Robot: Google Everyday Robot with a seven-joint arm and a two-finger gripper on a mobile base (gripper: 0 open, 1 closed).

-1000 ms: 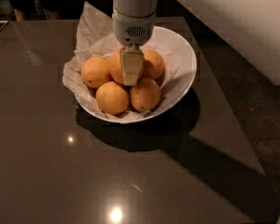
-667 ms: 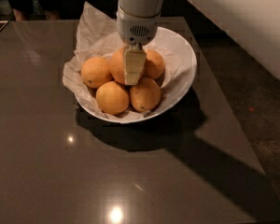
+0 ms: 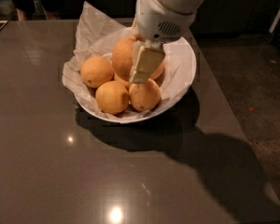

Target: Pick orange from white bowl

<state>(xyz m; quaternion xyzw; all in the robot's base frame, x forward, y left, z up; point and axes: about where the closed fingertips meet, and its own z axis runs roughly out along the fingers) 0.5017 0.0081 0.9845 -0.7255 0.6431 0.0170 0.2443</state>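
The white bowl (image 3: 185,73), lined with crumpled white paper (image 3: 95,29), stands on the dark table. The orange (image 3: 123,55), the largest and deepest-coloured fruit, sits highest in the pile at the bowl's middle. My gripper (image 3: 136,63) comes down from the upper right and is shut on the orange. One cream finger (image 3: 144,65) lies against its right side and the other is hidden behind it. Smaller, paler fruits lie around it: one on the left (image 3: 97,71), two in front (image 3: 112,97) (image 3: 144,95), and one mostly hidden behind the finger.
The glossy dark table (image 3: 46,162) stretches to the left and front of the bowl. Its right edge runs past the bowl, with dark floor (image 3: 259,78) beyond. My white arm reaches in from the top right.
The gripper has tilted and shifted, with the arm now coming from the upper right. The orange stands higher above the other fruits than before.
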